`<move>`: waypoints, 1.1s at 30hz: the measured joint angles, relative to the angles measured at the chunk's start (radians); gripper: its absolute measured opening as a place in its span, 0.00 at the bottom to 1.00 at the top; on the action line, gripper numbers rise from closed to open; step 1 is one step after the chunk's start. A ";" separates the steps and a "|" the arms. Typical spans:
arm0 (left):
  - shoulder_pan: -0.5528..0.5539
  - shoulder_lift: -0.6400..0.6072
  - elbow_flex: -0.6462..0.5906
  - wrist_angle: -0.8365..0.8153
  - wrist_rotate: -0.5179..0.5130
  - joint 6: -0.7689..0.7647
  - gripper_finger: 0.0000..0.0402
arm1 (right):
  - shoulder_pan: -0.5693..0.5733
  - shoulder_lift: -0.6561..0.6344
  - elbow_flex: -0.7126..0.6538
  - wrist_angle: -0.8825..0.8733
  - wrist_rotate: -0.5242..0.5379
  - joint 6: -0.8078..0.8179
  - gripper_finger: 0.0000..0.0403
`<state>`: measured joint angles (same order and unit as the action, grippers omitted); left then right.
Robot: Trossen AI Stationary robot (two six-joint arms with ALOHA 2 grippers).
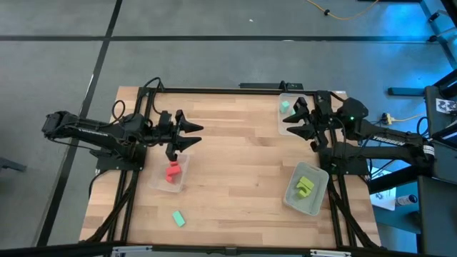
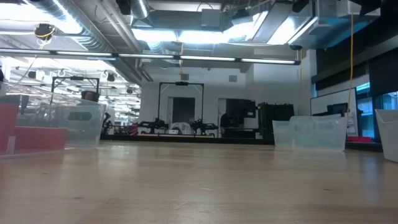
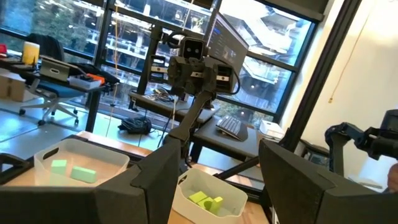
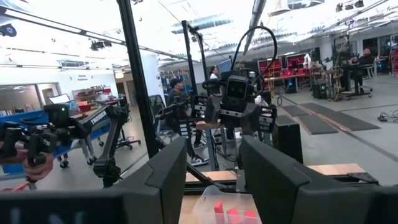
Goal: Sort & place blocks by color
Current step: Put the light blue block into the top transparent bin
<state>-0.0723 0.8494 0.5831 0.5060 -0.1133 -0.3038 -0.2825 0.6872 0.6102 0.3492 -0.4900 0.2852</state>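
Something here carries lettering I can read: both the left hand (image 1: pixel 194 135) and right hand (image 1: pixel 291 114) hover with fingers apart, one mint block (image 1: pixel 178 218) loose on the surface (image 1: pixel 235 171).

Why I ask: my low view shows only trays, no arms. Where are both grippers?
Observer: Both are raised and open. The left gripper is next to the tray holding red blocks, and the right gripper is at the tray with a mint block.
Operator: Any block outside a tray?
Observer: Yes, one loose mint block lies on the table, on the left arm's side, apart from every tray.
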 joint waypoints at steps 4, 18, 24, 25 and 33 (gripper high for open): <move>0.000 0.000 0.000 -0.010 0.000 0.000 0.52 | 0.000 0.000 0.000 -0.001 0.000 0.000 0.39; 0.000 0.000 0.000 -0.049 0.002 0.040 0.52 | 0.000 0.000 0.000 -0.001 0.000 0.001 0.39; 0.000 -0.003 0.000 -0.050 0.004 0.046 0.52 | 0.000 0.000 0.000 -0.002 0.000 -0.001 0.39; 0.000 -0.003 0.000 -0.050 0.005 0.046 0.52 | 0.000 0.000 0.000 -0.002 0.000 -0.001 0.39; 0.000 -0.003 0.000 -0.050 0.048 0.053 0.52 | 0.000 0.000 0.000 -0.002 0.000 -0.001 0.39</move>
<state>-0.0723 0.8459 0.5827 0.4565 -0.0650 -0.2512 -0.2825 0.6872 0.6102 0.3470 -0.4900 0.2841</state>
